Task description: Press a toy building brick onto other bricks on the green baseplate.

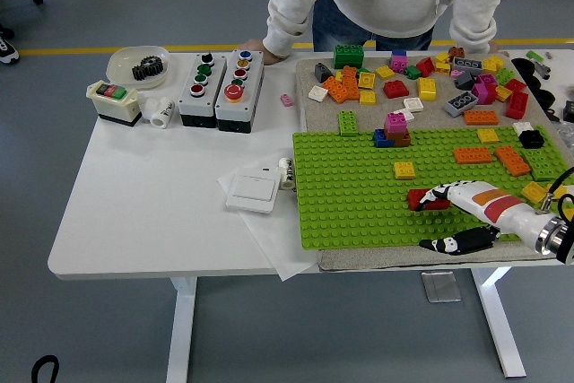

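Observation:
The green baseplate (350, 186) lies on the right half of the table. A red brick (416, 199) sits on it near the front right. My right hand (430, 220) comes in from the right edge. Its white and orange fingers (466, 195) are curved, with the tips bent down over the red brick. Its black thumb (457, 242) points left, apart from the brick, over the plate's front edge. A yellow brick (404, 170), two orange bricks (473, 156) and a pink-and-blue stack (394, 129) also sit on the plate. The left hand is out of view.
Several loose bricks (413, 78) lie on a beige mat behind the plate. A person stands at the far side with a hand (256, 46) on the table edge. Button boxes (221, 78), a gear bowl (139, 65) and a white switch (253, 191) stand to the left.

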`<control>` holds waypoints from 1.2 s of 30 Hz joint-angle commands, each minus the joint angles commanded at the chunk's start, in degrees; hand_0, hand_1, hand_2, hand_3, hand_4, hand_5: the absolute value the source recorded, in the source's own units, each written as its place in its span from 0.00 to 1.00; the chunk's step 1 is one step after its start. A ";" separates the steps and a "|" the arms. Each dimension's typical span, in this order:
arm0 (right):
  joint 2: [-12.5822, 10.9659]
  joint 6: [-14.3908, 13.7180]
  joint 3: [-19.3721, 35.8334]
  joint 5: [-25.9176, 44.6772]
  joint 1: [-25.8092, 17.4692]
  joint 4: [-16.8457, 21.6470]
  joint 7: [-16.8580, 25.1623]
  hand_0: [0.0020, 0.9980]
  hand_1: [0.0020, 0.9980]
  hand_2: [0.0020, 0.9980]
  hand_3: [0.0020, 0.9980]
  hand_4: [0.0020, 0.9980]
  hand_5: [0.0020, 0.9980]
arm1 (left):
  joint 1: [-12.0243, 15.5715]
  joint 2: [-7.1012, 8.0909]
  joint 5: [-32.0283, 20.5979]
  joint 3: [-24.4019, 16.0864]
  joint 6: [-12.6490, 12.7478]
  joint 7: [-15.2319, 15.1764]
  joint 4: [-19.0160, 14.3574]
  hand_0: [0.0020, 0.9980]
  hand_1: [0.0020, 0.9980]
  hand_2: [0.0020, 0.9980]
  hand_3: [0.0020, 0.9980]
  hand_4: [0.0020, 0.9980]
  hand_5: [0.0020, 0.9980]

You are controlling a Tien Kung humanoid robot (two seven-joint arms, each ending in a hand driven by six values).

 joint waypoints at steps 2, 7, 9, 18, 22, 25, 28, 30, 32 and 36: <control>-0.02 -0.16 0.25 0.39 -0.02 0.29 0.17 0.82 0.76 0.78 0.71 0.88 0.62 | 0.04 0.01 -0.01 0.02 -0.02 0.01 -0.01 0.75 0.75 0.73 0.60 0.67 0.60; -0.13 -0.35 0.80 1.53 0.00 0.99 0.78 0.82 0.76 0.78 0.71 0.88 0.62 | 0.17 0.01 0.15 -0.07 -0.09 -0.01 -0.01 0.75 0.75 0.73 0.60 0.67 0.60; -0.12 -0.44 0.90 1.84 0.03 1.08 0.92 0.82 0.76 0.78 0.71 0.88 0.62 | 0.22 0.02 0.15 -0.08 -0.11 -0.01 -0.02 0.75 0.75 0.73 0.60 0.67 0.60; 1.37 -7.98 -2.35 4.90 3.98 -2.82 -0.22 0.80 0.75 0.77 0.75 0.89 0.57 | 0.38 0.06 0.70 -0.36 -0.47 0.06 -0.10 0.76 0.75 0.73 0.60 0.67 0.60; 2.54 -14.43 -5.09 5.59 7.25 -5.91 -2.83 0.79 0.73 0.76 0.78 0.95 0.50 | 0.43 0.10 0.69 -0.35 -0.58 0.06 -0.14 0.76 0.75 0.73 0.60 0.67 0.60; 3.41 -16.65 -7.65 5.78 10.14 -8.23 -4.25 0.79 0.73 0.76 0.78 0.95 0.50 | 0.43 0.17 0.57 -0.31 -0.64 0.05 -0.16 0.76 0.75 0.73 0.60 0.67 0.60; 4.48 -17.20 -9.83 6.08 12.68 -10.51 -5.21 0.79 0.71 0.75 0.75 0.97 0.45 | 0.35 0.23 0.35 -0.20 -0.67 0.07 -0.18 0.75 0.75 0.73 0.60 0.67 0.60; 5.62 -16.96 -11.52 6.33 14.81 -12.72 -5.53 0.79 0.71 0.75 0.75 0.97 0.45 | 0.21 0.31 0.22 -0.11 -0.77 0.10 -0.21 0.75 0.75 0.73 0.60 0.67 0.60; 6.42 -16.61 -12.99 6.28 16.50 -14.47 -5.67 0.79 0.71 0.75 0.75 0.97 0.45 | 0.05 0.37 0.14 -0.07 -0.86 0.14 -0.22 0.75 0.75 0.73 0.60 0.67 0.60; 8.12 -16.48 -16.38 5.80 19.51 -18.02 -5.92 0.77 0.69 0.73 0.68 0.96 0.43 | -0.18 0.49 -0.32 0.16 -0.88 0.27 -0.24 0.76 0.75 0.73 0.60 0.67 0.60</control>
